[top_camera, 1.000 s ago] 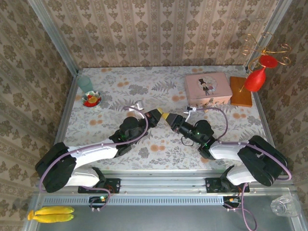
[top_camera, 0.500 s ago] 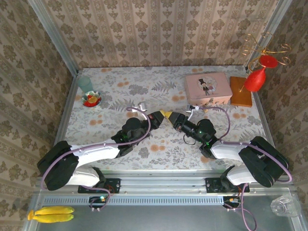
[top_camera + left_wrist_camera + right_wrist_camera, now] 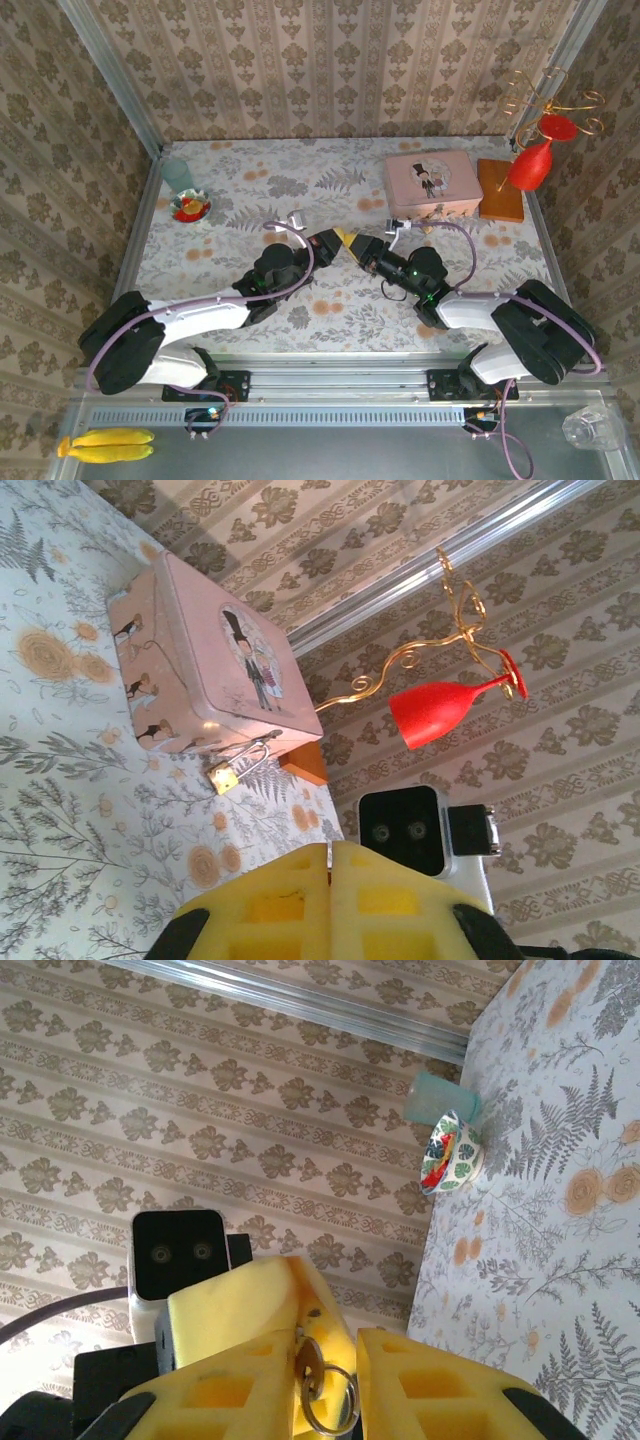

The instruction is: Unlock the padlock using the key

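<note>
Floral tablecloth [image 3: 300, 180]: tiny brass padlock [image 3: 222, 777], silver shackle, against pink tin [image 3: 215, 660]. Left gripper [image 3: 330, 865] pinched closed; right gripper [image 3: 331, 1360] slightly apart around key [image 3: 308, 1365].

White arms [image 3: 190, 320], yellow claws [image 3: 345, 239]

Top cam: L gripper [image 3: 338, 238] and R gripper [image 3: 351, 244] tips overlap mid-table, too small for me to split the jaws or see what's btwn them. R wrist cam: key [image 3: 308, 1362] shows head and ring [image 3: 328, 1408] only, blade buried behind yellow pads. I can't tell which pads pinch it, or whether R has closed on it. R fingers [image 3: 440, 1385] are cut by the bottom edge, L fingers [image 3: 290, 905] likewise on L wrist cam. Padlock [image 3: 224, 777] tiny, keyhole unreadable.
</note>
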Robot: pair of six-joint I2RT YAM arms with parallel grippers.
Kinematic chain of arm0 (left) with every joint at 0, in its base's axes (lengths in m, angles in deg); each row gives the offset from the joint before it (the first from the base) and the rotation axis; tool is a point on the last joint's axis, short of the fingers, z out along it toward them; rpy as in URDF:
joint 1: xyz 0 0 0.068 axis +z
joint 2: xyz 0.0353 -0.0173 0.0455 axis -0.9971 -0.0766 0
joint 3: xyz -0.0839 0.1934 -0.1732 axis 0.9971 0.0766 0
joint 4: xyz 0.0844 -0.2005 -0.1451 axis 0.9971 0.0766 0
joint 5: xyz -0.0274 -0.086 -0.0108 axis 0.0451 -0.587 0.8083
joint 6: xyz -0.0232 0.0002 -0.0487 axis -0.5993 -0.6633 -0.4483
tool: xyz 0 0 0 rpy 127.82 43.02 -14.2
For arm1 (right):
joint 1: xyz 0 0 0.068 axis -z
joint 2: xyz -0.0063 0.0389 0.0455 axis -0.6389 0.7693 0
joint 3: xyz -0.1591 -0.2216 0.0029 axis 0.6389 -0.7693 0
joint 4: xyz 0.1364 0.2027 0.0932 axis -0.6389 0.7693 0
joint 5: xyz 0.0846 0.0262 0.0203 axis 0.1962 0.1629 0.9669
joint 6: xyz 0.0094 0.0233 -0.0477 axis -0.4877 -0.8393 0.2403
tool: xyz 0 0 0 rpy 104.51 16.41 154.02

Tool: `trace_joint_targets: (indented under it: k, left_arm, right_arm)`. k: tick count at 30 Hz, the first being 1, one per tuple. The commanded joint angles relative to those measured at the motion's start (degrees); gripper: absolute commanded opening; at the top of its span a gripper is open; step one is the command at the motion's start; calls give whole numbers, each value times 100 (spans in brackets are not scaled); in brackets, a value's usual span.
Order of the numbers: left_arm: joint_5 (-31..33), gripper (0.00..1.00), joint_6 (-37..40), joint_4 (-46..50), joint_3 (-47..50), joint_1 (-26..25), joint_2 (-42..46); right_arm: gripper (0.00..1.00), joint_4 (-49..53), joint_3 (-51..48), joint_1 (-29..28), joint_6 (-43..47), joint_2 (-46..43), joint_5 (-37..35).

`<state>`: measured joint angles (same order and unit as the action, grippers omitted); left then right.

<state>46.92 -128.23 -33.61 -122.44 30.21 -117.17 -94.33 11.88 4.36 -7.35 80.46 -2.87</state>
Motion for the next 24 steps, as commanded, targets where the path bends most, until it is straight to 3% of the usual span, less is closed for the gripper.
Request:
trace_joint_targets:
  k: [1, 6, 14, 17, 21, 24]
  left_arm:
    - [-114, 0, -116, -488, -166, -33, -68]
    - [-158, 0, -207, -601, -170, -67, -171]
    - [-202, 0, -166, -634, -214, -73, -300]
    - [-193, 0, -24, -552, -210, -63, -279]
    - [-137, 24, 148, -108, -247, 18, -200]
    - [-153, 39, 310, 790, -433, 229, -68]
  right_arm:
    - [23, -216, 91, -15, -151, 132, 159]
    - [19, -211, 143, -15, -125, 4, 187]
    - [1, 134, 205, 61, -63, -290, 223]
    - [0, 560, 203, 170, -55, -440, 230]
    - [0, 1355, 162, 421, 112, -829, 283]
    - [0, 2810, 209, 822, 498, -1484, 381]
